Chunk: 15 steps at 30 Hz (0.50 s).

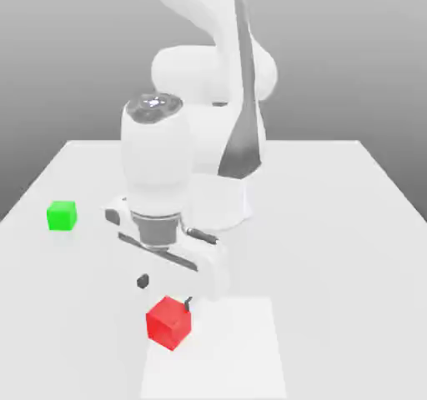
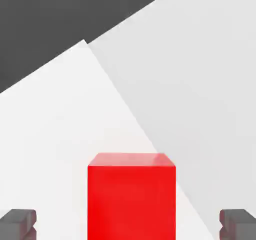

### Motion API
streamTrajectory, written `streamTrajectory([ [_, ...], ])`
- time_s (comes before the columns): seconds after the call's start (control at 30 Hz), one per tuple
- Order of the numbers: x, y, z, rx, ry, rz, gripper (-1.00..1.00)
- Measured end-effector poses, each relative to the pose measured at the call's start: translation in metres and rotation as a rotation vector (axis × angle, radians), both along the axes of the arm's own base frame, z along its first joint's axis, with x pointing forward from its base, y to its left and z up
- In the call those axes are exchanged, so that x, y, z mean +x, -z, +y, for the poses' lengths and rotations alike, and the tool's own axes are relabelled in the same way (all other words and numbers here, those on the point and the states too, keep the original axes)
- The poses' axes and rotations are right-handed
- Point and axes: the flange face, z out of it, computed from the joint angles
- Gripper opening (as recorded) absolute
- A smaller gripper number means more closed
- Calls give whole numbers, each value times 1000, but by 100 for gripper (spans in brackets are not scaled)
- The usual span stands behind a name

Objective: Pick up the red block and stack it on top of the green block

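Table (image 1: 334, 223) first, since everything rests on it: a plain white top, with a paler square patch on it where the red block sits. My arm (image 1: 154, 165) rises from the far side of that table and bends over toward the near edge, hand pointing down.

Red block (image 1: 169, 322) is my landmark for the rest. It rests flat on the table, on the pale patch, near the front edge. My gripper (image 1: 166, 294) hangs directly over it, jaws spread as wide as they go and holding nothing. In the hand view the red block (image 2: 131, 196) stands squarely between my two dark fingertips (image 2: 18, 224), one on either side, each with clear table showing between it and the block's faces. So the block lies straight below me and centred in the gap; I judge that the coming move is a plain descent, then a squeeze, with no sideways correction needed. Being a cube it has no long axis to speak of, but its flat sides appear to face my fingers squarely, which should give an even grip.

Green block (image 1: 62, 215) sits well apart from the red block, farther back on the table and off toward the exterior view's left. It is untouched, with nothing on top, so the stacking is not yet begun.
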Motion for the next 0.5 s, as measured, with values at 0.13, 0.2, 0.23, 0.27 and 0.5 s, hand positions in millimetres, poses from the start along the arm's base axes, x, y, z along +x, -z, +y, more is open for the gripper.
streamTrajectory([
  [0.13,-2,26,0,0,1,1,-100],
  [0.2,-2,26,0,0,1,1,-100],
  [0.23,-2,26,1,0,1,0,-100],
  [0.27,-2,26,1,0,0,0,-100],
  [0.5,-1,-20,0,0,0,0,-100],
])
